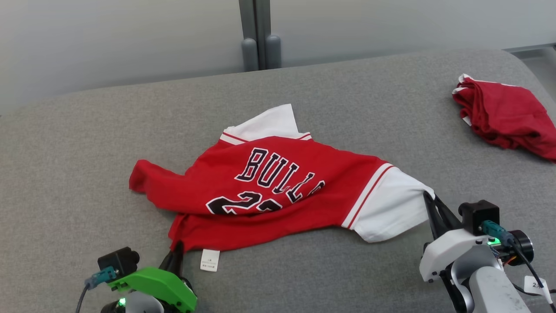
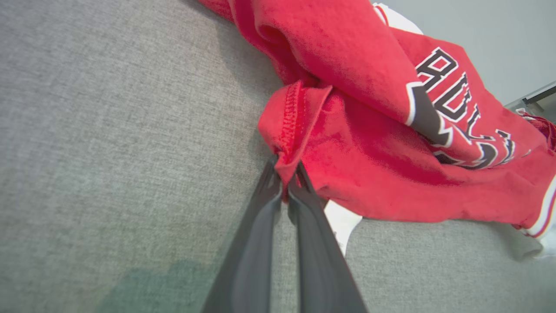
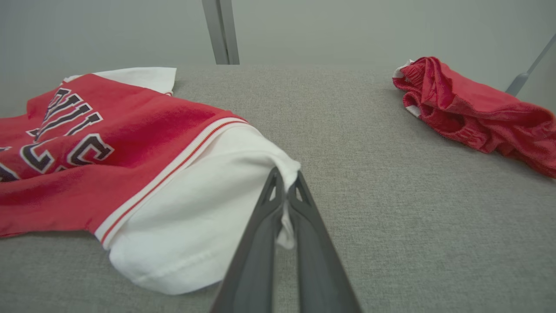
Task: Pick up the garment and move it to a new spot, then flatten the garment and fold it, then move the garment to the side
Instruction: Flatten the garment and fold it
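- The left gripper [image 1: 178,250] sat at the lower left of the head view, its green-cased wrist low over the grey cushion [image 1: 65,174].
- Its two dark fingers [image 2: 256,243] were pressed together, clamping the near left hem corner of the shirt [image 1: 269,187]. The stitched red hem folded over just above the fingertips.
- A small white label [image 1: 209,260] stuck out from under the hem just right of that gripper and lay flat on the cushion.
- The shirt lay across the middle of the cushion, rumpled rather than flat. Its red body faced up with black-and-white "BULLS" lettering and part of a number. Its left end was bunched into a thick fold.
- One white sleeve poked out at the shirt's far edge, and the other stretched away to the right.
- Behind the cushion, a grey post [image 1: 259,34] stood against the pale wall.
- The right gripper [image 1: 434,202] reached in from the lower right on a white wrist. Its fingers [image 3: 256,252] were closed on the edge of the right-hand white sleeve, with a sliver of white fabric caught between them.
- At the far right, well apart from the shirt, a red cloth [image 1: 508,117] with white trim lay in a loose heap near the cushion's far corner.
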Motion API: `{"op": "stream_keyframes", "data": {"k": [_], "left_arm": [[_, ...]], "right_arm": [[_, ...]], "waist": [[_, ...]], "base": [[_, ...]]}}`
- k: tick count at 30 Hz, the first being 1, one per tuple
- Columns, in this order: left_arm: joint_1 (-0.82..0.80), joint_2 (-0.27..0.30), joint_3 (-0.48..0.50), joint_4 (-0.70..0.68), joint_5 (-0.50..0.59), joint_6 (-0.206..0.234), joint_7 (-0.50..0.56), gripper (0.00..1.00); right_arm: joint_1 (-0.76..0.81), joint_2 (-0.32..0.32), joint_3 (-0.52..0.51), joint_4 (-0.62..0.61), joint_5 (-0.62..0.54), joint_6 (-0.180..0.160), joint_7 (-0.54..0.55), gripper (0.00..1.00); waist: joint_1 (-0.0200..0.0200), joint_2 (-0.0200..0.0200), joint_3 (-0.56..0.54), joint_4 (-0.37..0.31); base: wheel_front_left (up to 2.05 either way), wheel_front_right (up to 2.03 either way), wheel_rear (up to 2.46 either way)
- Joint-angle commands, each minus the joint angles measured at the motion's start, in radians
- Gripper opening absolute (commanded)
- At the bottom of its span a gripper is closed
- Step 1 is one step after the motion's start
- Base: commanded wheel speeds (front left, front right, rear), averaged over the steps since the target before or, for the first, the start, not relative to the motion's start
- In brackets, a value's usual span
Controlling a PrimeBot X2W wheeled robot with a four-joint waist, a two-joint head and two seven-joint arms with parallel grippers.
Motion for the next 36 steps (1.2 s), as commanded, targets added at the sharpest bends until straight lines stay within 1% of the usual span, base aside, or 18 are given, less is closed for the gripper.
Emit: {"op": "stream_keyframes", "data": {"k": [1, 5, 9, 12, 16, 18, 21, 24, 27, 31, 34, 36], "left_arm": [[0.006, 0.012, -0.007, -0.021, -0.018, -0.004, -0.005, 0.0], [0.001, 0.037, -0.026, -0.105, -0.076, -0.004, -0.001, 0.0], [-0.01, 0.075, -0.023, -0.225, -0.131, -0.004, 0.01, 0.0], [-0.023, 0.105, -0.005, -0.342, -0.181, -0.004, 0.032, 0.0], [-0.046, 0.137, 0.039, -0.509, -0.242, 0.002, 0.074, 0.0], [-0.061, 0.151, 0.063, -0.593, -0.271, 0.014, 0.097, 0.0], [-0.095, 0.167, 0.105, -0.753, -0.317, 0.055, 0.137, 0.0], [-0.138, 0.185, 0.128, -0.875, -0.328, 0.093, 0.171, 0.0], [-0.195, 0.212, 0.136, -0.974, -0.31, 0.125, 0.205, 0.0], [-0.276, 0.245, 0.122, -1.053, -0.287, 0.154, 0.257, 0.0], [-0.328, 0.265, 0.104, -1.074, -0.272, 0.166, 0.297, 0.0], [-0.358, 0.283, 0.088, -1.068, -0.25, 0.17, 0.319, 0.0]], "right_arm": [[0.004, -0.004, -0.003, -0.012, -0.006, -0.001, 0.005, 0.0], [-0.02, -0.004, 0.002, -0.051, 0.029, -0.001, 0.028, 0.0], [-0.044, -0.005, 0.006, -0.118, 0.072, -0.001, 0.073, 0.0], [-0.067, -0.008, 0.01, -0.205, 0.115, -0.001, 0.125, 0.0], [-0.091, -0.043, 0.024, -0.35, 0.189, -0.001, 0.192, 0.0], [-0.105, -0.062, 0.021, -0.426, 0.221, -0.001, 0.222, 0.0], [-0.132, -0.081, -0.009, -0.564, 0.281, -0.001, 0.271, 0.0], [-0.159, -0.093, -0.041, -0.673, 0.308, -0.001, 0.308, 0.0], [-0.192, -0.102, -0.072, -0.776, 0.326, -0.001, 0.347, 0.0], [-0.235, -0.104, -0.106, -0.89, 0.336, -0.001, 0.391, 0.0], [-0.267, -0.104, -0.125, -0.951, 0.334, -0.001, 0.417, 0.0], [-0.287, -0.12, -0.129, -0.975, 0.307, -0.001, 0.427, 0.0]], "waist": [[0.0, 0.0, -0.011, 0.006], [0.0, 0.0, -0.034, 0.01], [0.0, 0.0, -0.063, 0.011], [0.0, 0.0, -0.08, 0.009], [0.0, 0.0, -0.097, 0.004], [0.0, 0.0, -0.103, 0.0], [0.0, 0.0, -0.111, -0.007], [0.0, 0.0, -0.114, -0.014], [0.0, 0.0, -0.116, -0.021], [0.0, 0.0, -0.113, -0.031], [0.0, 0.0, -0.104, -0.039], [0.0, 0.0, -0.095, -0.044]], "base": [[0.0, 0.0, 0.0], [0.0, 0.0, 0.0], [0.0, 0.0, 0.0], [0.0, 0.0, 0.0], [0.0, 0.0, 0.0], [0.0, 0.0, 0.0], [0.0, 0.0, 0.0], [0.0, 0.0, 0.0], [0.0, 0.0, 0.0], [0.0, 0.0, 0.0], [0.0, 0.0, 0.0], [0.0, 0.0, 0.0]]}}
